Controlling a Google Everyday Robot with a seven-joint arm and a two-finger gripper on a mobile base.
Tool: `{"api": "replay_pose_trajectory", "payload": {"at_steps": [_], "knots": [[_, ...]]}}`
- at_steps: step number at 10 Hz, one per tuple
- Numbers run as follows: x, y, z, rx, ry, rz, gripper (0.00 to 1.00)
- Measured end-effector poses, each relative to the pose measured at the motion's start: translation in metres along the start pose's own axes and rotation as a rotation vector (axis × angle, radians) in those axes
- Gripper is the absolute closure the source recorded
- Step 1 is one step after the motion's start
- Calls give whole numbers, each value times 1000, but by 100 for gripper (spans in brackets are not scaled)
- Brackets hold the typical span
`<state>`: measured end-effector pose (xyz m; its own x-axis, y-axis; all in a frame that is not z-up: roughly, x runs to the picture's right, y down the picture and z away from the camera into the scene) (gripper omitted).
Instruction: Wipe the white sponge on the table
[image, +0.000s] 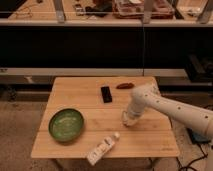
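Note:
The light-wood table (75, 100) fills the middle of the camera view. My white arm reaches in from the right, and my gripper (130, 119) points down onto the table top right of centre. A pale off-white lump, the white sponge (128, 121), shows right under the gripper's tip, resting on the wood. The gripper covers most of it.
A green bowl (66, 124) sits at the front left. A long white bottle (103, 148) lies near the front edge. A black rectangular object (106, 93) and a small reddish-brown item (125, 85) lie toward the back. A dark shelf and railing stand behind the table.

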<state>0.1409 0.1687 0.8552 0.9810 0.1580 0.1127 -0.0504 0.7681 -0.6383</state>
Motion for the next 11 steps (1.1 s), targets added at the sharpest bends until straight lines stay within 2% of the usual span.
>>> {"api": "replay_pose_trajectory", "payload": {"at_steps": [2,4,7,9,11], "knots": [[-15,-24,-1,-11,-36,4,100],[-28,-44,6,-33,-39,-1,100],[-54,-58,17,-57,-39,-42,100],[-88,-53,23,-60,-63,-117,100],[-117,-36,29,-66,-87,-189,100]]}}
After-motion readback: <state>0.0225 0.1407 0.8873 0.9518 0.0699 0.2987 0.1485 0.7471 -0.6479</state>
